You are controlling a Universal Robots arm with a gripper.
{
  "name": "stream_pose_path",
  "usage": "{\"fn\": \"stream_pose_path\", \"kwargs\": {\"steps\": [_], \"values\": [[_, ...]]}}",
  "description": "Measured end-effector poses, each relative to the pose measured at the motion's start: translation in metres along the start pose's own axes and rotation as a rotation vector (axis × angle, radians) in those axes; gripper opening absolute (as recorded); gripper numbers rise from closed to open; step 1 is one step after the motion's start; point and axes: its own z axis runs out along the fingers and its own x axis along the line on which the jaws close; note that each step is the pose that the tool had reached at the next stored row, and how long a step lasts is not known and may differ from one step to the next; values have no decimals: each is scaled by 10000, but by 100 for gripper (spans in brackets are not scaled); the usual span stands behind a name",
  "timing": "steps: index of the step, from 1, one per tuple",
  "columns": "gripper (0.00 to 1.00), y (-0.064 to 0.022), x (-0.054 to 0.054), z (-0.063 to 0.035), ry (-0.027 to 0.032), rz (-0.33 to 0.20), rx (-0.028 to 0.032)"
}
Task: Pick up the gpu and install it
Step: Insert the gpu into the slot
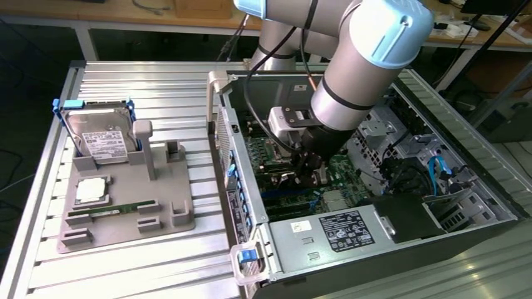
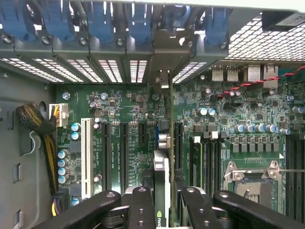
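**Graphics card held edge-on above the motherboard slots**

The arm's gripper point(image 1: 309, 167) reaches down into the open computer case point(image 1: 249, 205) at the centre of the exterior view, its fingers point(image 2: 141, 207) clenched on the gpu point(image 2: 162, 169). In the wrist view the card is seen edge-on, a thin blade running straight out from between the fingers toward the case's perforated rear wall point(image 2: 86, 69). There its metal bracket point(image 2: 162, 62) meets the row of blue latches point(image 2: 102, 19).

The card's long axis lies parallel to the dark expansion slots point(image 2: 123, 152) on the green motherboard point(image 2: 119, 102). It appears lined up with the slot directly beneath it, between the white slot point(image 2: 86, 157) and the processor socket point(image 2: 250, 176). Whether the connector edge has entered that slot cannot be told. Judged by the alignment, the card is at or just short of seating.

At the exterior view's left, well apart from the case, the hard drive point(image 1: 99, 140) and the memory stick point(image 1: 112, 210) sit in a grey holder point(image 1: 171, 221) on the ribbed metal table point(image 1: 141, 81).
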Motion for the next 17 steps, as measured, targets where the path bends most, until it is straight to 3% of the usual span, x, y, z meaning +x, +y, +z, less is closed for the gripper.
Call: {"fn": "stream_pose_path", "kwargs": {"steps": [17], "values": [[27,19,3,4,-2,-1,-2]]}}
